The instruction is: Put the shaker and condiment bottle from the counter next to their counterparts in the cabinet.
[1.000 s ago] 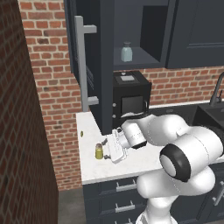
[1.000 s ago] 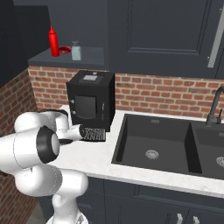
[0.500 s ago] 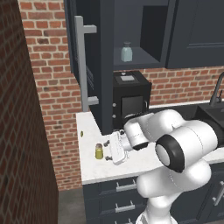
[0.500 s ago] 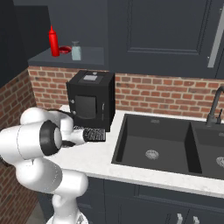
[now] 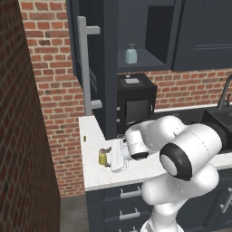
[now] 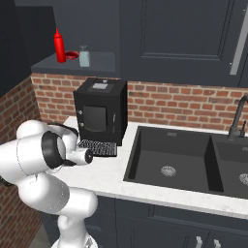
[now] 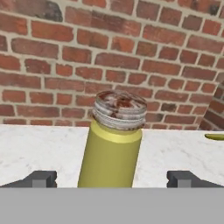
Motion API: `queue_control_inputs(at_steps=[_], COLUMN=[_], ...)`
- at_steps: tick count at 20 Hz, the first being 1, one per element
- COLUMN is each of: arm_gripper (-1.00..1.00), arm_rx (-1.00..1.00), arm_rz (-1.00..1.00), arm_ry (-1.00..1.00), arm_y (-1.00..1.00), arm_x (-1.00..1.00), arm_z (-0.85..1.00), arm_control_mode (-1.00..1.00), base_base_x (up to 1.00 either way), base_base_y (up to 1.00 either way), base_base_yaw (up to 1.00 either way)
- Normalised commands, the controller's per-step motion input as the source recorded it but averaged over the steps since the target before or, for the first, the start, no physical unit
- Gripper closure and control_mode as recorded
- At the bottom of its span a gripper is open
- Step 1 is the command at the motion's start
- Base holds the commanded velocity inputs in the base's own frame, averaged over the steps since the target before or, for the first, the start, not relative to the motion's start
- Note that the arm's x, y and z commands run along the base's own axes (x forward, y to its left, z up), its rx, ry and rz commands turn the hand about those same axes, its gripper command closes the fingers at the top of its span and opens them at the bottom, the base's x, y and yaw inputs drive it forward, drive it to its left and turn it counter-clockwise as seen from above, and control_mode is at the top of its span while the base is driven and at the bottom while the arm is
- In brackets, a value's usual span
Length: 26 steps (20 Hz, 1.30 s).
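Gripper (image 7: 112,179) wide open, holding nothing; fingertips (image 7: 39,178) spread either side of the shaker (image 7: 113,144), clear gap on both sides, no contact visible. Shaker upright on the tabletop (image 7: 39,148), yellow-olive body, brownish-grey cap, dead centre in the hand view with brick wall (image 7: 131,52) behind. Small yellowish object (image 7: 214,137) at 3 o'clock of the shaker on the slab (too cut off to identify).

Left base view: shaker (image 5: 103,157) near the left end of the tabletop (image 5: 93,176), gripper (image 5: 111,156) just beside it at its 3 o'clock, hand level and pointing toward the brick. Small yellowish speck (image 5: 84,137) on the slab at 11 o'clock of the shaker. Cabinet (image 5: 97,54) door swung open, long grey bar handle (image 5: 84,63) facing out. Pale blue-grey jar (image 5: 131,54) on the cabinet shelf, above the black appliance (image 5: 135,102).

Right base view: condiment bottle (image 6: 59,45) standing upright on the cabinet shelf (image 6: 72,62), pale jar (image 6: 84,56) near it at 3 o'clock, a red round item (image 6: 71,54) between them (identity unclear). Black sink (image 6: 169,160) well to the right.
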Motion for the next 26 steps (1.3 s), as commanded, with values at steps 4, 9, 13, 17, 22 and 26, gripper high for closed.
queue_control_inputs(at_steps=[4, 9, 13, 17, 22, 26], arm_gripper=[-1.00, 1.00, 1.00, 1.00, 1.00, 1.00], arm_rx=[0.01, 0.00, 0.00, 0.00, 0.00, 0.01], arm_rz=[-0.14, -0.12, -0.07, -0.07, -0.18, -0.30], arm_ry=[0.00, 0.00, 0.00, 0.11, 0.16, 0.17], arm_y=[0.28, 0.26, 0.15, 0.10, 0.06, 0.00], arm_x=[0.00, 0.00, 0.03, 0.14, 0.13, 0.00], arm_z=[-0.08, -0.08, -0.05, 0.00, 0.31, 0.91], arm_control_mode=[-1.00, -1.00, -1.00, -1.00, -1.00, -1.00], base_base_x=[0.00, 0.00, 0.00, 0.00, 0.00, 0.00], base_base_y=[0.00, 0.00, 0.00, 0.00, 0.00, 0.00], base_base_yaw=[0.00, 0.00, 0.00, 0.00, 0.00, 0.00])
